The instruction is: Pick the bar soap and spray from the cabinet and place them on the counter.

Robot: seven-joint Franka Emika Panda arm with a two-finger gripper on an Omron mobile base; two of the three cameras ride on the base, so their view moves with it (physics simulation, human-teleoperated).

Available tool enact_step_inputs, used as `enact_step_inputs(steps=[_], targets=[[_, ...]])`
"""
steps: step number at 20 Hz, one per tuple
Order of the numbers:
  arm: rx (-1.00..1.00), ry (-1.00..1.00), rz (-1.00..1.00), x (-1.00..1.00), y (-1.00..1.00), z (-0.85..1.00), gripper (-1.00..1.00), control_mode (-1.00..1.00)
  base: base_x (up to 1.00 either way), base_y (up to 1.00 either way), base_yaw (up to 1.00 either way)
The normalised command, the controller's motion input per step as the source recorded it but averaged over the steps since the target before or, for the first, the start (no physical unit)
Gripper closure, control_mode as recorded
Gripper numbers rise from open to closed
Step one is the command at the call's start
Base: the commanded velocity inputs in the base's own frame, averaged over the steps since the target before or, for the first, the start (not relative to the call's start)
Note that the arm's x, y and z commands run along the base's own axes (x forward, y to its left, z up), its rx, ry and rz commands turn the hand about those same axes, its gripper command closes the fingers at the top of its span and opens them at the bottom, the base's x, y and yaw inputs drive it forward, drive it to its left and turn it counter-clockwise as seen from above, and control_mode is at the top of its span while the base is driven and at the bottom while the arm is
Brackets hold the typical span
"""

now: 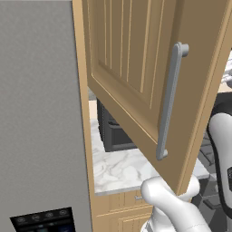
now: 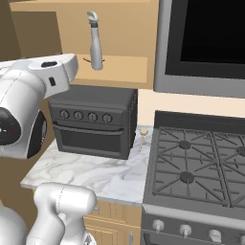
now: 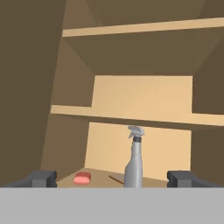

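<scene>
Inside the cabinet (image 1: 136, 68), a grey spray (image 3: 134, 159) stands upright on the bottom shelf, a pink bar soap (image 3: 82, 178) lying just left of it. My gripper (image 3: 112, 178) is spread wide, holding nothing.

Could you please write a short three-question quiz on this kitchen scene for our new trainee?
1. True or false: the cabinet door is swung open.
2. In the hand view, on which side of the spray bottle does the pink bar of soap lie: A) left, B) right, C) behind it?
3. Fill in: the dark toaster oven stands on the white marble ____, beside the stove.

Key: 1 true. 2 A. 3 counter. Both things are on the cabinet's bottom shelf, and the pincer is open and holds nothing.
</scene>
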Motion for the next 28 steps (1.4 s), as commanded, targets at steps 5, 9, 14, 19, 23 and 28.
enact_step_inputs(steps=[5,9,14,19,23,28], targets=[[0.03,-0.01,0.0,0.23,0.0,0.0,-1.0,-1.0,0.0,0.0,0.0],[0.04,0.0,0.0,0.33,0.0,0.0,-1.0,-1.0,0.0,0.0,0.0],[0.04,0.0,0.0,0.33,0.0,0.0,-1.0,-1.0,0.0,0.0,0.0],[0.03,0.0,0.0,0.38,0.0,0.0,-1.0,-1.0,0.0,0.0,0.0],[0.01,0.01,0.0,0.4,0.0,0.0,-1.0,-1.0,0.0,0.0,0.0],[0.0,0.03,0.0,0.36,0.0,0.0,-1.0,-1.0,0.0,0.0,0.0]])
